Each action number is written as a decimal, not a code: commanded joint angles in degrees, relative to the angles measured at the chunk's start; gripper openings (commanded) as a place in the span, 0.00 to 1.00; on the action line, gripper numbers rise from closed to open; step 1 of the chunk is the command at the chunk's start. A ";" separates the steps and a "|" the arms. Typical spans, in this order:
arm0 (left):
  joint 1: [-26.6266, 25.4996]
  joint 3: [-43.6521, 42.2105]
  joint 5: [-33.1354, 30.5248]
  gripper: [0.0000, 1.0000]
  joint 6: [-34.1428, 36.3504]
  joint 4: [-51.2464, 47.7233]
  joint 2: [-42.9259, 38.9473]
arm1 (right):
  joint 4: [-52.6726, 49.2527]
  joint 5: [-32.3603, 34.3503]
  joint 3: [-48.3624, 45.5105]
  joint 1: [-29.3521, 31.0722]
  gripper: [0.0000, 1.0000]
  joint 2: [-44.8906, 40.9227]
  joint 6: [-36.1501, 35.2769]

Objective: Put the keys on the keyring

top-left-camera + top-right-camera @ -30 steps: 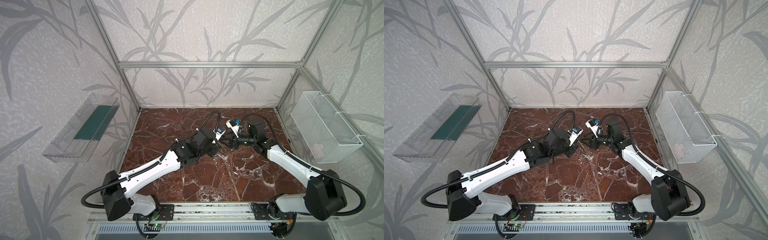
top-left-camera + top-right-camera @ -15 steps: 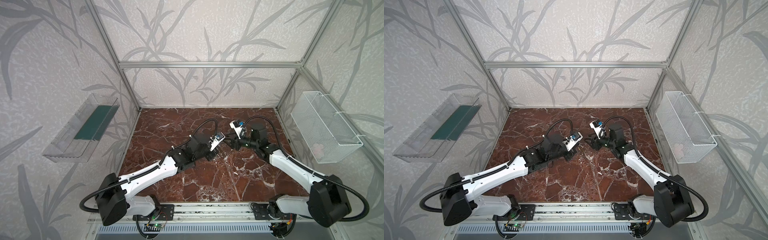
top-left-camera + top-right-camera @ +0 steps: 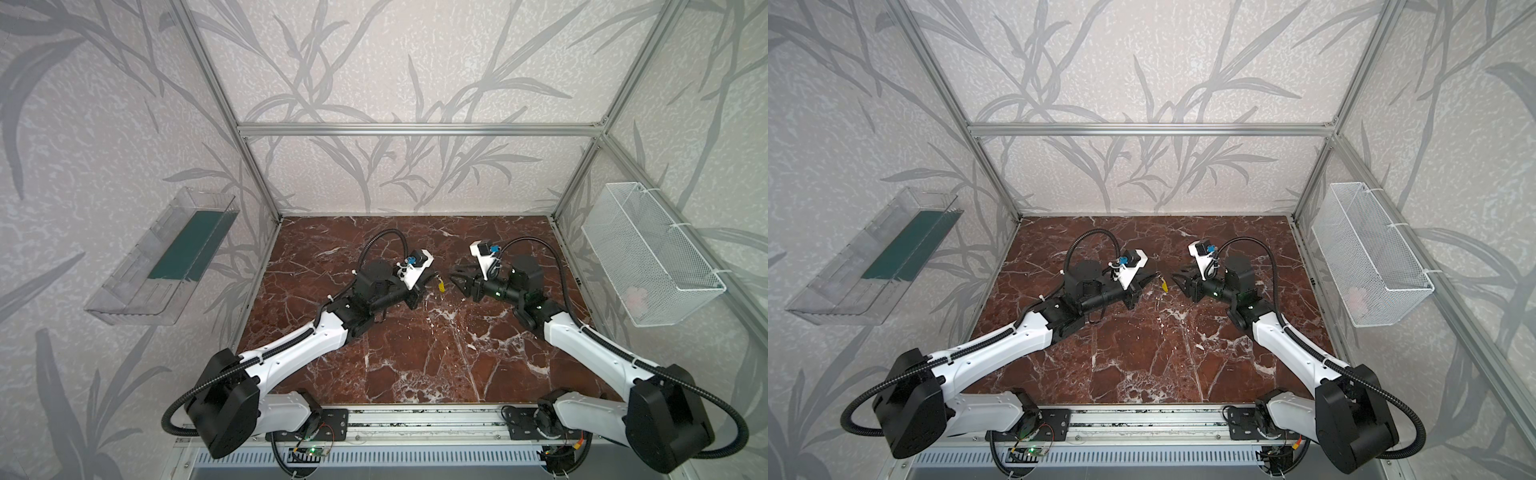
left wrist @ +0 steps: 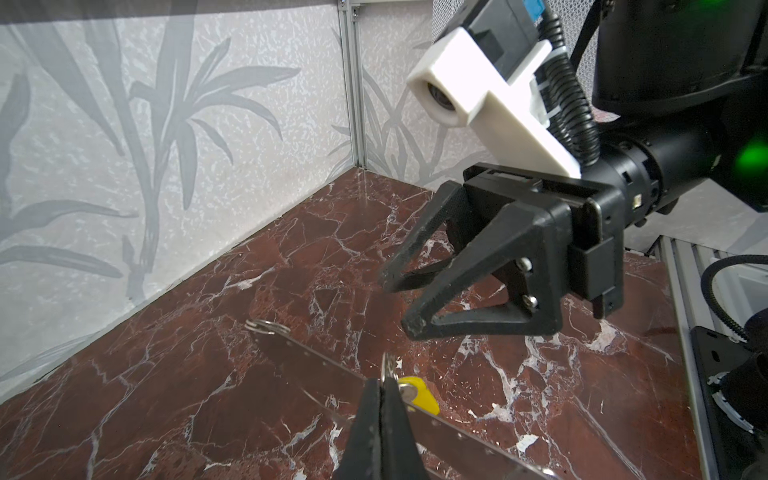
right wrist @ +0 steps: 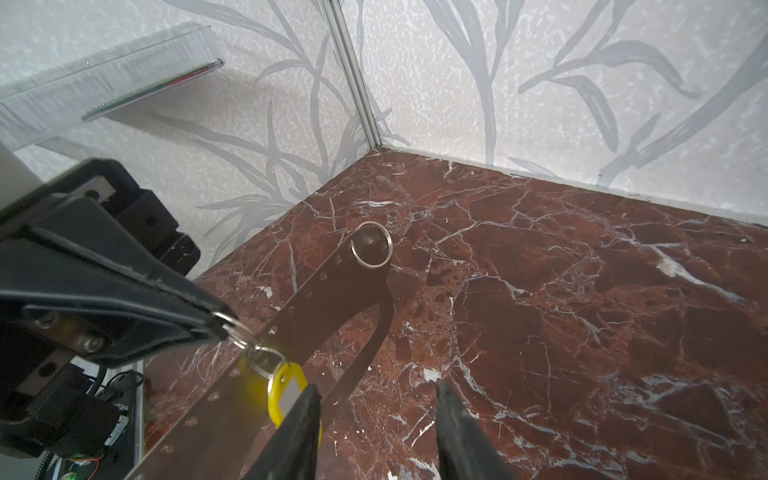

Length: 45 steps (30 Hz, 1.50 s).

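Metallic-looking, thin and probably stiff, the keys (image 5: 316,291) slope just beneath the left gripper (image 5: 216,316) fingertips; grasp by the rim. Those fingers are clamped on the light keyring (image 5: 235,330), yellow tag (image 5: 286,390) dangling; right gripper (image 5: 376,386) fingers stand apart beside it.

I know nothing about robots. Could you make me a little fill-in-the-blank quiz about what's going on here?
The left gripper is shut on the keyring, whose plastic tag is ____.
The right gripper holds nothing, and its jaws stand ____.
The wire basket on the side wall is ____ in colour.
Missing words: yellow; open; white.
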 commanded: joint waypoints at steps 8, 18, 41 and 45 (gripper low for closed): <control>2.39 -4.42 9.18 0.00 -9.64 15.46 -0.46 | 6.67 -3.22 -0.53 3.28 0.38 -3.14 1.41; 2.46 -5.64 10.76 0.00 -10.74 18.33 -0.47 | 5.36 -4.99 0.36 5.65 0.28 -2.17 -0.85; 2.52 -5.30 13.17 0.00 -12.17 20.91 0.71 | 7.29 -15.99 3.51 6.48 0.15 2.45 -1.50; 2.52 -5.48 13.23 0.00 -12.46 21.37 0.62 | 7.12 -15.37 3.09 6.47 0.24 2.10 -1.78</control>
